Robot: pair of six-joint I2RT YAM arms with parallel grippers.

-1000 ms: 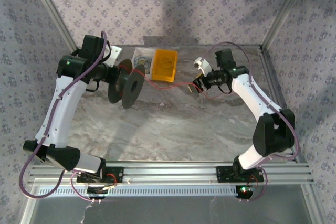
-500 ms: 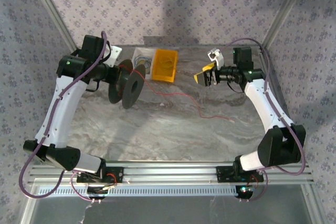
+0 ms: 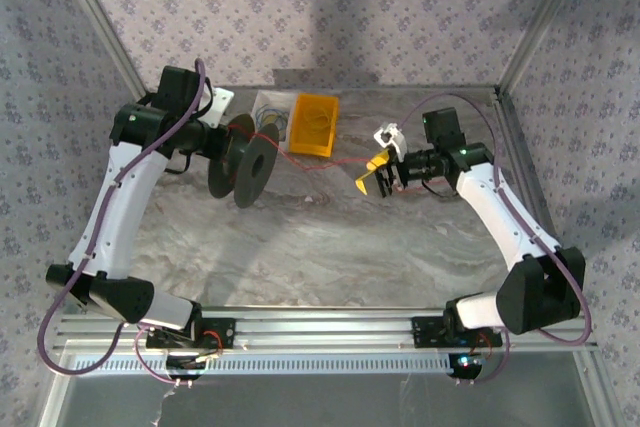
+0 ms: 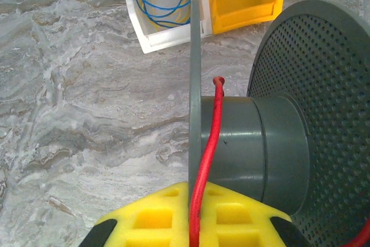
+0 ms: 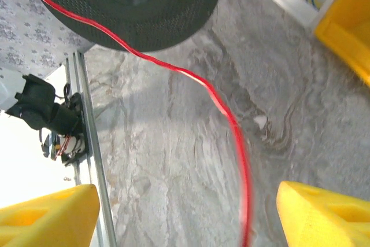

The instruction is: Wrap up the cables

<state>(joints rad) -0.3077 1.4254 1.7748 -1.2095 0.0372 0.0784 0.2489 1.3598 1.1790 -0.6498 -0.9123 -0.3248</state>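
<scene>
1. Locate the spool [image 3: 245,165] over the far left part of the desk [image 3: 300,247]. It is held off the surface with its axis roughly level.
2. Check the left gripper [image 3: 212,141]. It is clamped on the near flange of the spool. The left wrist view shows the yellow pads [image 4: 144,224] pressed together at that flange, with the red cable [image 4: 208,148] pinned between them and running up over the grey hub.
3. Check the right gripper [image 3: 376,173], which hangs over the far right part of the desk. Its jaws stand wide apart and hold nothing. In the right wrist view the cable passes between the two pads, nearer the right pad [image 5: 329,212], touching neither.
4. Trace the cable in the top view. It leaves the spool and runs across towards the right gripper.
5. Note the items at the far edge: a white bin [image 3: 268,112] and a yellow bin [image 3: 315,125], side by side just behind the cable's run. The left wrist view shows coiled blue and yellow wires in the white bin.
</scene>
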